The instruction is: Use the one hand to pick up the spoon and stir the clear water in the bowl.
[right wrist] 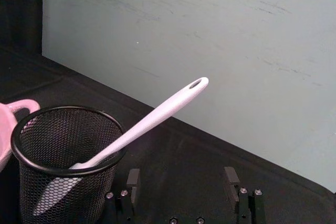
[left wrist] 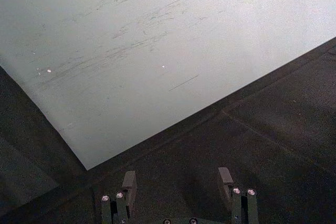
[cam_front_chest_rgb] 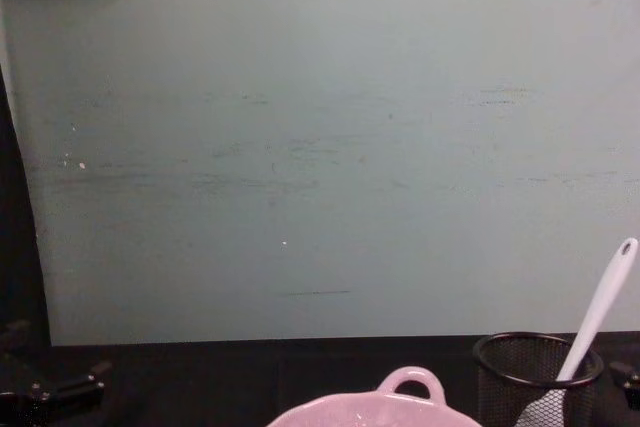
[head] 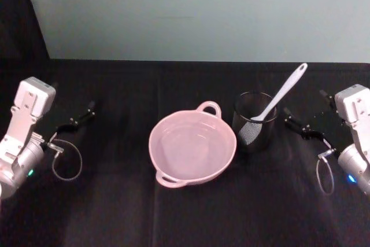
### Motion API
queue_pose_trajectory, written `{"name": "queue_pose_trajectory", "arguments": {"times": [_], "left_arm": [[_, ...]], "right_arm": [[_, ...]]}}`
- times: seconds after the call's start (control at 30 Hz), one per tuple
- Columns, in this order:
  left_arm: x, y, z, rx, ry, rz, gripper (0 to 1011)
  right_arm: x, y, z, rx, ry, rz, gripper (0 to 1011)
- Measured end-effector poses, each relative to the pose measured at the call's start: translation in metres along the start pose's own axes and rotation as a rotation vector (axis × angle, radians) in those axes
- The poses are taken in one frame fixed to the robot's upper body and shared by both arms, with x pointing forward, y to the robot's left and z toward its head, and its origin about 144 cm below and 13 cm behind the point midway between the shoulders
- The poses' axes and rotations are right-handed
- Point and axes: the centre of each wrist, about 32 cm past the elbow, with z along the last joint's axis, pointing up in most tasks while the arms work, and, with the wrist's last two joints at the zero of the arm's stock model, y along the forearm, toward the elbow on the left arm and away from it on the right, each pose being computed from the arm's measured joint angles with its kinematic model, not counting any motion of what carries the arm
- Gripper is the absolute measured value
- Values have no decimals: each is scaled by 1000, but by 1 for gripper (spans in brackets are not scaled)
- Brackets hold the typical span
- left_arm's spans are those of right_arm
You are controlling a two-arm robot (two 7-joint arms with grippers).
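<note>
The spoon [head: 283, 92] stands in the mesh cup [head: 263, 138] beside the pink bowl [head: 152, 148].

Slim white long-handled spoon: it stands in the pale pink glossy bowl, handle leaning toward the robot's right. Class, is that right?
No. The slim white long-handled spoon stands in the black wire-mesh cup, beside the pale pink glossy bowl, as the head view shows; its handle does lean toward the robot's right.
</note>
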Motion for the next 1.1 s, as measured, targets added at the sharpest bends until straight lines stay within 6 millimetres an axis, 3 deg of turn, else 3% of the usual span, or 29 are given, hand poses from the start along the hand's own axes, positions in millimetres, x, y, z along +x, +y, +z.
{"name": "queue_pose_trajectory", "arguments": {"times": [0.87, 1.1], "left_arm": [[0, 0, 0, 0, 0, 0, 1011], [0, 0, 0, 0, 0, 0, 1011]], "right_arm": [[0, 0, 0, 0, 0, 0, 1004], [4, -17, 2, 8, 36, -17, 1004]]}}
